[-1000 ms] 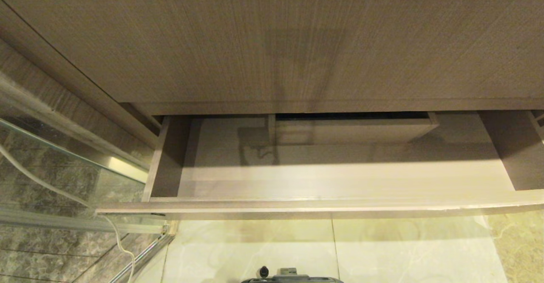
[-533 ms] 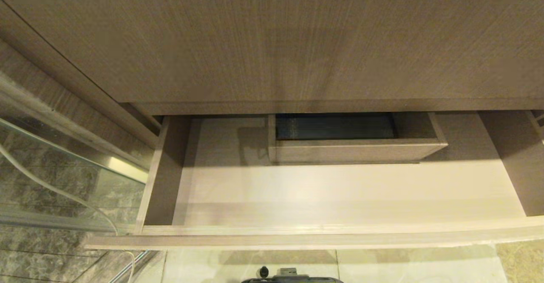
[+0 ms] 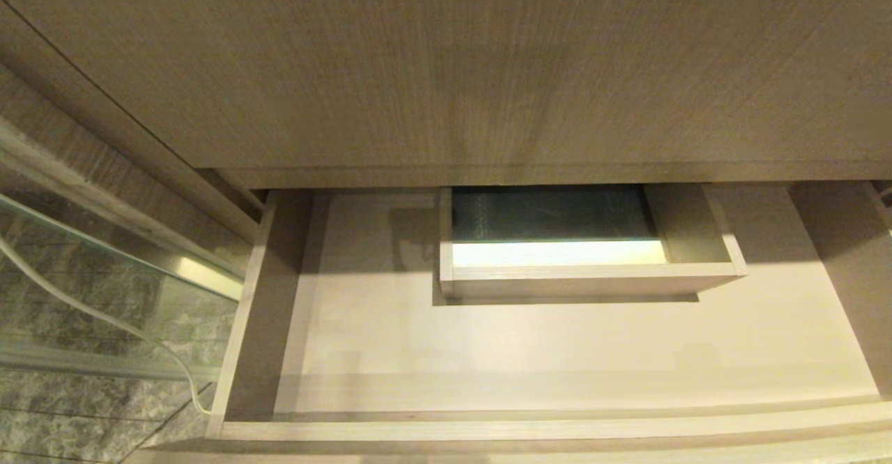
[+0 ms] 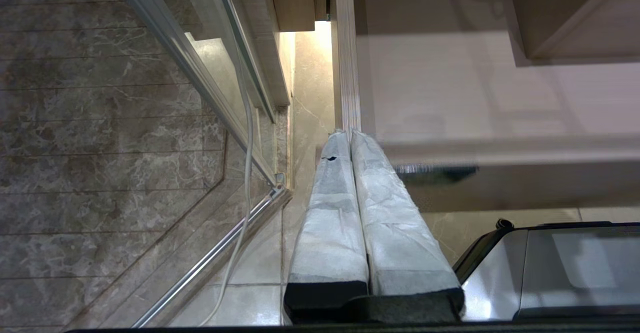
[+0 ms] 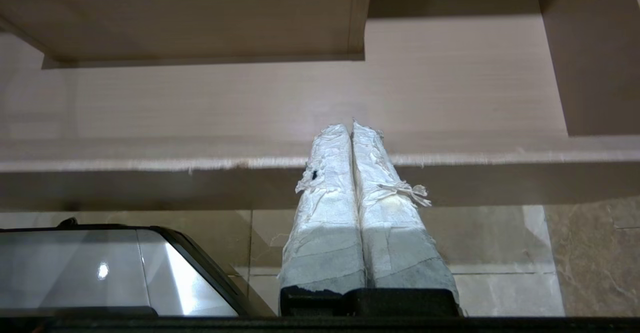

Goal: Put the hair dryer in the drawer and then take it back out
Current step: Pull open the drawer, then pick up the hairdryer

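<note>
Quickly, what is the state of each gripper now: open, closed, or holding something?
Left gripper: closed, holding nothing, beside the light-brown wood-grain drawer.
Right gripper: closed, holding nothing, at the drawer's front edge.

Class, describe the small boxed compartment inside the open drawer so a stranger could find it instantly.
Start at the wide wood-grain vanity front; below it the drawer stands pulled out. At the drawer's back, near the middle, sits the boxed notch. Unlike the flat pale drawer floor around it, it has raised walls and a dark inside with a bright strip at the front.
</note>
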You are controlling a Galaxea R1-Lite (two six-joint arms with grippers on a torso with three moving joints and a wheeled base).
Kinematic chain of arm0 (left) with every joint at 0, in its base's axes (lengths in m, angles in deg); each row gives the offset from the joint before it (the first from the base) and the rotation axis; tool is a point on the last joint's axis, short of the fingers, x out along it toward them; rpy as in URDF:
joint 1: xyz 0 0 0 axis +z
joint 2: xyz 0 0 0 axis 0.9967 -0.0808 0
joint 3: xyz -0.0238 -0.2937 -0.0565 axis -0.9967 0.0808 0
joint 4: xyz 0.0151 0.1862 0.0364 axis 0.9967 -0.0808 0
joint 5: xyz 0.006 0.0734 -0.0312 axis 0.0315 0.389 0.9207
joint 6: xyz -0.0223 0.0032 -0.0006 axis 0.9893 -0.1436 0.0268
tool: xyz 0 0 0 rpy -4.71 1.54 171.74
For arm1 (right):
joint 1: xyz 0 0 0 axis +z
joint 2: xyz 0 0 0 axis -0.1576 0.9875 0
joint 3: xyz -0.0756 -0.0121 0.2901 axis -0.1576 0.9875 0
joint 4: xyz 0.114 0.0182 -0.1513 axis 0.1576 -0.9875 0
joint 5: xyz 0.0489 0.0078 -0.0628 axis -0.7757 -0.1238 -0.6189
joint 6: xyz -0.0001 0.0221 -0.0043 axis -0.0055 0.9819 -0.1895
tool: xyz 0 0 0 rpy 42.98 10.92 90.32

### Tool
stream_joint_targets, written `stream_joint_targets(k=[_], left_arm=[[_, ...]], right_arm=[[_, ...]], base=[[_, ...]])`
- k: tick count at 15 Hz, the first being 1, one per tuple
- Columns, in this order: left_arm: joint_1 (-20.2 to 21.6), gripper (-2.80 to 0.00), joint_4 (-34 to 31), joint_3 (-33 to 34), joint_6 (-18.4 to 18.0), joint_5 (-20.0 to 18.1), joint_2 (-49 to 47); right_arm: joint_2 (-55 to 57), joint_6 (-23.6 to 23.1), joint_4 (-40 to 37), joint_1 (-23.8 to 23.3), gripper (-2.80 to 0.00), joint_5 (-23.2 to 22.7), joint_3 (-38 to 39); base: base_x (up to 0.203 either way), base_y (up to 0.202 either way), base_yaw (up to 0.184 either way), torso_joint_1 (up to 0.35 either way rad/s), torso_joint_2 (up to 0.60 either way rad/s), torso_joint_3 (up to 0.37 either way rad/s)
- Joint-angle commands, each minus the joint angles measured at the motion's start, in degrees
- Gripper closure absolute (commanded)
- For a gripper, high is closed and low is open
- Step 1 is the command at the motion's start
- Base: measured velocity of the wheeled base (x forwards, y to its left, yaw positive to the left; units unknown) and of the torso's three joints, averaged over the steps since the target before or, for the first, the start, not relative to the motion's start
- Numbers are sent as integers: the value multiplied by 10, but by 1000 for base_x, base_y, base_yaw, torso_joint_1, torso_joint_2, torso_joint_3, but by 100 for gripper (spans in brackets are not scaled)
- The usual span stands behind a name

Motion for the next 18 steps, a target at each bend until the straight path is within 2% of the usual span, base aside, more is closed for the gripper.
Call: stream_joint_targets(k=[1, 18], left_arm=[[0, 0, 1, 0, 0, 0, 0], [0, 0, 0, 0, 0, 0, 0]], right_arm=[[1, 0, -1, 1, 0, 0, 0], [2, -3, -2, 1, 0, -1, 0]], base=[[0, 0, 0, 0, 0, 0], [0, 0, 0, 0, 0, 0]])
